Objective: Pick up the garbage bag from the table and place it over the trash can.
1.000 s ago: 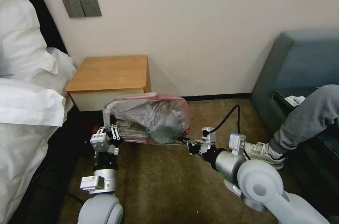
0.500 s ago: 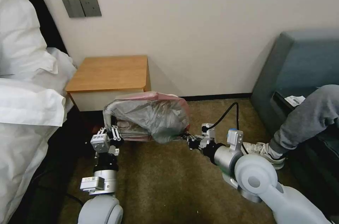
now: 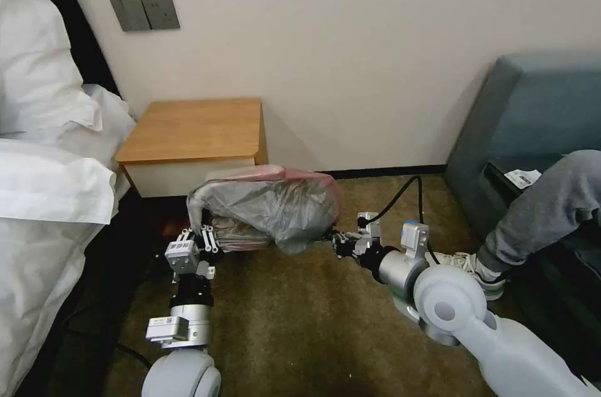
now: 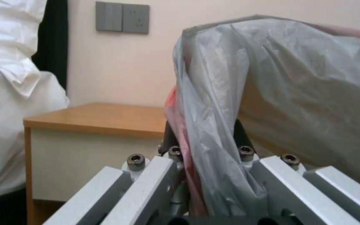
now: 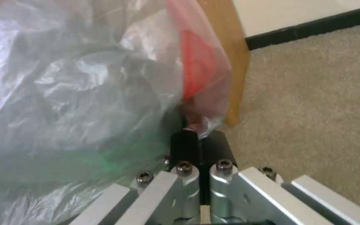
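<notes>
A: What's changed in the last second?

B: The thin, crinkly grey translucent garbage bag with its pinkish-red band sits a little lower and bunched more tightly, stretched between both arms just in front of the small orange-topped wooden table. The left gripper has crept inward, and the right gripper has drawn toward the wall too.

A: Are both claws holding it?

B: Yes — in the left wrist view the left gripper has grey film and red band pinched between its fingers, and in the right wrist view the black pads of the right gripper are pressed together on a tuft of the red edge.

A: And the trash can?

B: I can't make it out; the bag is hanging in the air between the two grippers. My guess is the mouth is still being spread — not yet over the can.
</notes>
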Robot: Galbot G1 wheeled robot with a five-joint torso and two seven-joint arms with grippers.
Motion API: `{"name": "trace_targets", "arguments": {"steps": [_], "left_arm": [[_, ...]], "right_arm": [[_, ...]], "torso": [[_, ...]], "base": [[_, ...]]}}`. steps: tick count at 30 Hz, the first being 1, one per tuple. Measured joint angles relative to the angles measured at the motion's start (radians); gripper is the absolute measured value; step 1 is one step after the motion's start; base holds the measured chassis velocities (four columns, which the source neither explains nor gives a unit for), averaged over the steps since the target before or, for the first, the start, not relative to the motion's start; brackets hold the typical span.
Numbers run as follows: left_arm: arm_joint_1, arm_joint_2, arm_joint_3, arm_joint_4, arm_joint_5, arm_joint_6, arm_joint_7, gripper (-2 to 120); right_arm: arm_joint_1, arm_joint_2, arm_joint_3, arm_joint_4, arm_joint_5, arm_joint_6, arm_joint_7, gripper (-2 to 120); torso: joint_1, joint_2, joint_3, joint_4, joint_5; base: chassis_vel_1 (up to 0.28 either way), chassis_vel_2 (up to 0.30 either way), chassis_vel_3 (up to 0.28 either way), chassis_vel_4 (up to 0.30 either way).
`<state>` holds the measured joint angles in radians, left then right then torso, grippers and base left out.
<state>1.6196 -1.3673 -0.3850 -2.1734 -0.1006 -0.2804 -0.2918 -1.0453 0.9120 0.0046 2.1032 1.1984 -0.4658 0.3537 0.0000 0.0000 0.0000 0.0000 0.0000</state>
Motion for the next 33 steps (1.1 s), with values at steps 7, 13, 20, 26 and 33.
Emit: {"name": "trace_targets", "arguments": {"steps": [7,13,20,26,33], "left_arm": [[0.002,0.001,-0.001,-0.006,0.0,-0.001,0.0,6],[0.001,0.003,-0.004,-0.006,0.0,-0.004,0.001,6],[-0.002,0.002,-0.003,-0.002,-0.001,-0.005,0.002,6],[-0.008,0.003,-0.013,0.016,0.015,-0.021,-0.001,6],[-0.01,0.004,-0.014,0.017,0.019,-0.024,-0.003,6]], "right_arm": [[0.032,0.011,-0.031,-0.027,-0.016,0.008,-0.019,0],[0.049,0.012,-0.046,-0.036,-0.027,0.012,-0.029,0],[0.037,-0.001,-0.031,-0.028,-0.037,0.013,-0.047,0],[-0.015,-0.023,0.03,0.03,-0.116,0.01,-0.049,12],[-0.094,-0.059,0.13,0.128,-0.184,-0.004,-0.078,40]], "torso": [[0.0,0.0,0.0,0.0,0.0],[0.0,0.0,0.0,0.0001,0.0],[0.0,0.0,0.0,0.0,0.0],[0.0,0.0,0.0,0.0,0.0001],[0.0,0.0,0.0,-0.0001,0.0]], "base": [[0.0,0.0,0.0,0.0],[0.0,0.0,0.0,0.0],[0.0,0.0,0.0,0.0],[0.0,0.0,0.0,0.0],[0.0,0.0,0.0,0.0]]}}
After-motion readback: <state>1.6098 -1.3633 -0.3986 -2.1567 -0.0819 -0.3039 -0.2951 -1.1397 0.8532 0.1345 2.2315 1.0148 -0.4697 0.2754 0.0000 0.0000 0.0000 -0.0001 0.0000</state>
